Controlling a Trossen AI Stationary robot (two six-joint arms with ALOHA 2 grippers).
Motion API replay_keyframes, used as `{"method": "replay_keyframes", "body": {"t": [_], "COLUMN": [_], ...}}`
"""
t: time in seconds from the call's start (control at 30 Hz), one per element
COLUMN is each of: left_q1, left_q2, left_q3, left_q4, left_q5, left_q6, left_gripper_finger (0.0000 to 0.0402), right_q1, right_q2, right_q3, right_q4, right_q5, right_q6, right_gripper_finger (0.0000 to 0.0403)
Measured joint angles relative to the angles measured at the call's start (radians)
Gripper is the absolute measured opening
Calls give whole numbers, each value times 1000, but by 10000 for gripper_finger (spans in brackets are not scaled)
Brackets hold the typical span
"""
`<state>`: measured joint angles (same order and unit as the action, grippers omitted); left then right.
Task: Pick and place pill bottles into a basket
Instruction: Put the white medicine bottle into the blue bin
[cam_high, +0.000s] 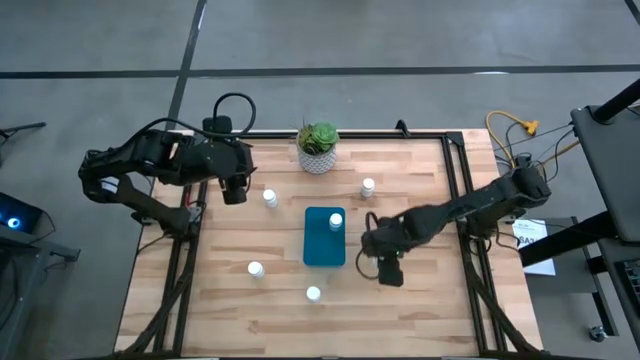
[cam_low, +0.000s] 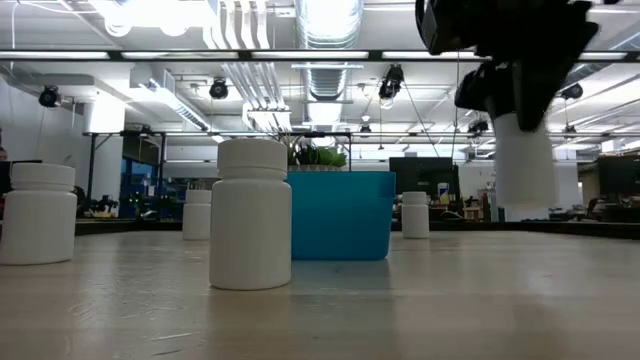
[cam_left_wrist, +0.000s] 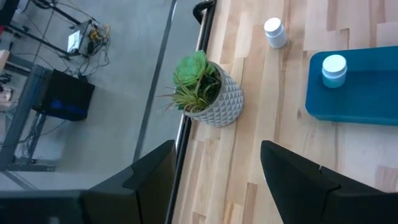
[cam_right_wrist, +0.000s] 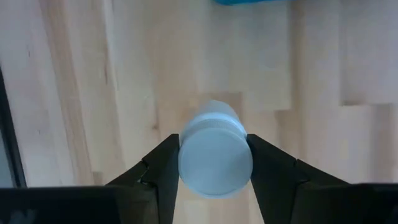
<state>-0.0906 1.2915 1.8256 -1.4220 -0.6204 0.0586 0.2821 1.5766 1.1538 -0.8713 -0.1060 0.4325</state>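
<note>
White pill bottle (cam_right_wrist: 215, 155) clamped in right pincer (cam_right_wrist: 211, 163), lifted clear of table (cam_high: 420, 300) for basket (cam_high: 324, 237); left pincer (cam_left_wrist: 217, 180) open.

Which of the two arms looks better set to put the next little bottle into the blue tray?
The right one. Its pincer already grips a small white pill bottle lifted off the wooden table, beside the teal rectangular basket. The left pincer is open and empty, near the table's far left edge.

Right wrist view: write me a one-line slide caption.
Right gripper clamps a white pill bottle by its cap above the wooden table, the teal basket just beyond.
</note>
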Motion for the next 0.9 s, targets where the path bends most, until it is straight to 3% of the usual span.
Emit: {"method": "replay_keyframes", "body": {"t": [0.43, 0.77, 0.9], "left_q1": [0, 0, 0], "left_q2": [0, 28, 53], "left_q3": [0, 0, 0], "left_q4": [0, 3, 16], "left_q5": [-19, -44, -44], "left_q6": [-106, -288, -289], "left_gripper_finger": [219, 219, 219], "right_q1": [-263, -357, -360], "right_q2": [-128, -33, 44], "right_q3": [27, 207, 300], "right_q4": [-190, -233, -255], "right_q5": [-75, -70, -49], "right_q6": [-247, -442, -476], "right_gripper_finger": [149, 149, 149]}}
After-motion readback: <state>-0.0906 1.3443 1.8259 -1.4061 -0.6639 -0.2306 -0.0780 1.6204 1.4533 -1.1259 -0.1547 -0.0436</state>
